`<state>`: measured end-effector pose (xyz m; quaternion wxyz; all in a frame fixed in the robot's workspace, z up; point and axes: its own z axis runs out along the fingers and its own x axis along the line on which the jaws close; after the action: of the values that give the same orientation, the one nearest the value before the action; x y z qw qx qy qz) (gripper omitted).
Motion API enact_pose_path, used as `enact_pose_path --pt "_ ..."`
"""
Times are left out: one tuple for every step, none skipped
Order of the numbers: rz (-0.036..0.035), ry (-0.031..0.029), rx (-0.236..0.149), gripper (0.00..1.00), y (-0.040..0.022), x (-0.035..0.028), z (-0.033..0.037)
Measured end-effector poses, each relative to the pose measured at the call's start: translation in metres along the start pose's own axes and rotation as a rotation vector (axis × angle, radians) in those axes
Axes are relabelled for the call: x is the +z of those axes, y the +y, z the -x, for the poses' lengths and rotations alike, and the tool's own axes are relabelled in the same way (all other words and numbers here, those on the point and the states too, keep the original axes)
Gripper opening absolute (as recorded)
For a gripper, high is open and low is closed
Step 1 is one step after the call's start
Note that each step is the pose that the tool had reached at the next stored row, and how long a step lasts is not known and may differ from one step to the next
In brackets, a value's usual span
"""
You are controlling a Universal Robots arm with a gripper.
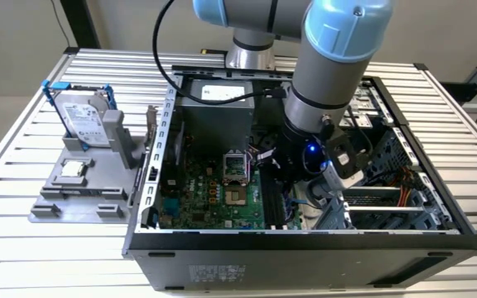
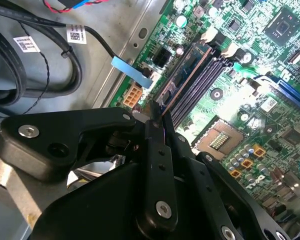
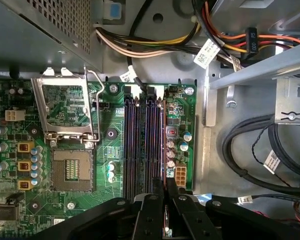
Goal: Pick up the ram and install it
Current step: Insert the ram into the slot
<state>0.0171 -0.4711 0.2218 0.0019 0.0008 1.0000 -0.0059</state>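
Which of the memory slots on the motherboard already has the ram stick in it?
The outermost slot, on the side away from the CPU socket. The ram stands in it, directly ahead of the end effector; the slots beside it are bare.

One open computer case (image 1: 305, 239) lies on the slatted table (image 1: 23, 248). Inside the case: one green motherboard (image 1: 213, 198), one CPU socket (image 3: 71, 170) with one raised retention frame (image 3: 65, 107), and four parallel memory slots (image 3: 132, 145) beside the socket. One ram (image 2: 182, 80) stands in the slot farthest from the socket. One gripper (image 2: 160, 125) hangs above the slots. Outside the case, one grey fixture (image 1: 77, 195) carries one hard drive (image 1: 81, 118) and one square CPU chip (image 1: 72, 167).
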Motion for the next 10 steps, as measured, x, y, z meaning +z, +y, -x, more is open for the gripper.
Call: enact_pose_path --pt "-0.0001 0.0001 0.0 0.0 0.0 0.0004 0.0" --pt "-0.0004 0.0003 0.001 0.0 0.0 0.0006 0.0" --pt "-0.0007 0.0005 0.001 0.0 0.0 0.0006 0.0" --pt "-0.0007 0.0005 0.003 0.0 0.0001 0.0007 0.0" --pt "-0.0004 0.0005 0.006 0.0 0.0002 0.0011 0.0" --pt "-0.0004 0.0005 0.01 0.0 0.0003 0.0014 0.0" --pt "-0.0006 0.0006 0.013 0.0 0.0002 0.0014 0.0" --pt "-0.0006 0.0006 0.016 0.0 0.0002 0.0014 -0.0001" --pt "-0.0007 0.0006 0.016 0.0 0.0002 0.0014 -0.0001" --pt "-0.0006 0.0006 0.016 0.0 0.0003 0.0014 -0.0001"
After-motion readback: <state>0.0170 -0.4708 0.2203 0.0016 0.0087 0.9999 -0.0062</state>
